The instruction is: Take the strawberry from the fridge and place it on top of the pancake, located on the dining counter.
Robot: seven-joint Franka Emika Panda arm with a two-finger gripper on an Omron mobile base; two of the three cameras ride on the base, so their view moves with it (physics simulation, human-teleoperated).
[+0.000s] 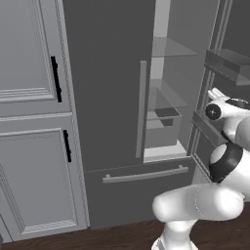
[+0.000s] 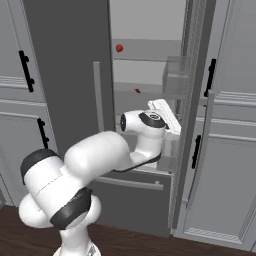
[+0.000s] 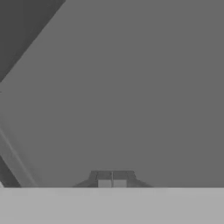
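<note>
With its jaws shut on nothing, the gripper [image 3: 112,179] is held before a plain grey panel inside the open fridge [image 2: 65,75], where a strawberry [image 2: 119,48] is seen against the back, higher up.

The strawberry [image 2: 119,48] sits on a shelf [image 2: 145,50] inside the open fridge [image 2: 70,70], above the arm [image 2: 100,155].
</note>
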